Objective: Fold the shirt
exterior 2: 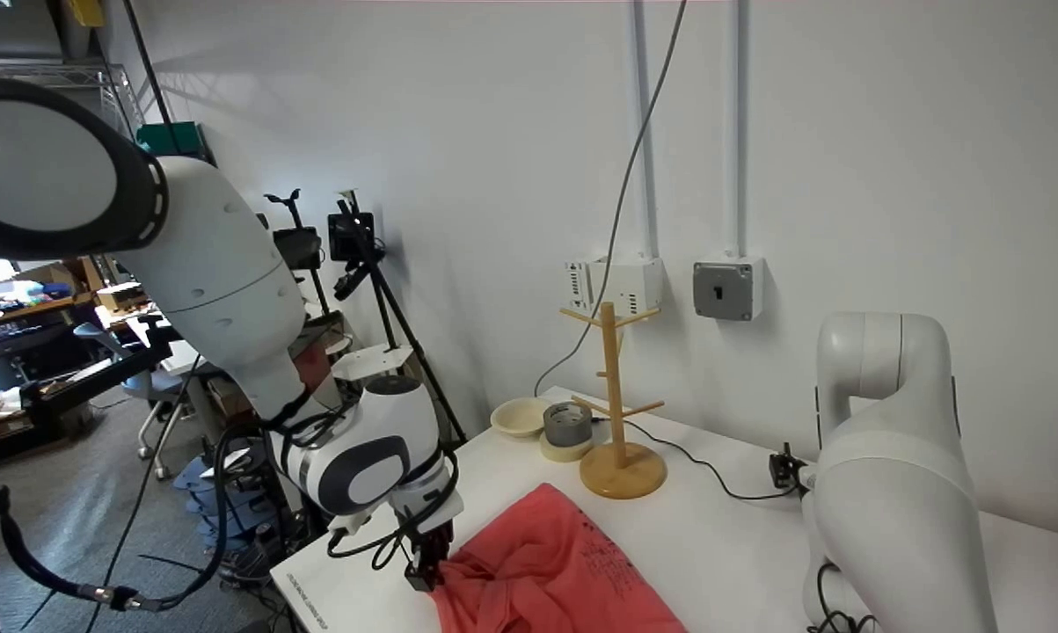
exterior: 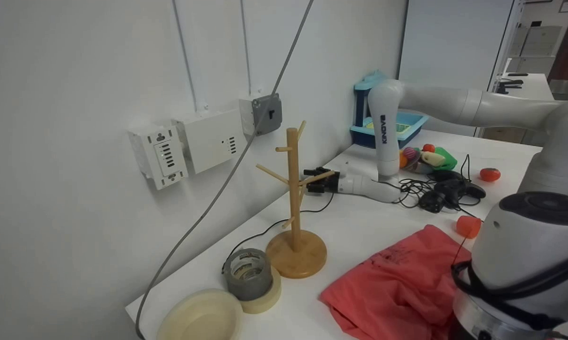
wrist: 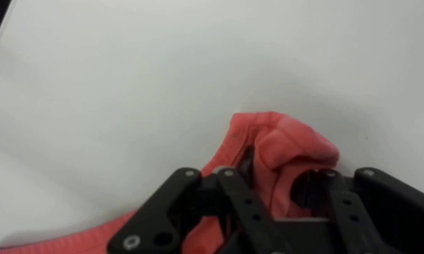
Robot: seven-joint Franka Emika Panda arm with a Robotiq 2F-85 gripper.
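Observation:
The shirt (exterior: 392,288) is a wrinkled coral-red cloth lying on the white table, with dark print near one edge. In an exterior view the shirt (exterior 2: 564,563) shows creases running toward my gripper (exterior 2: 429,570), which is low at its near-left edge. In the wrist view a bunched fold of the shirt (wrist: 296,141) fills the gap between the two black fingers of my gripper (wrist: 275,176) and bulges past the fingertips. A flat hem of the shirt runs off to the lower left. In an exterior view my gripper is out of frame and the arm hides part of the shirt.
A wooden peg stand (exterior: 297,252), tape rolls (exterior: 249,278) and a pale bowl (exterior: 201,316) stand beside the shirt. A red cup (exterior: 468,226), black controllers with cables (exterior: 446,193) and a second arm (exterior: 387,127) are further along the table. Table edge (exterior 2: 317,607) is near my gripper.

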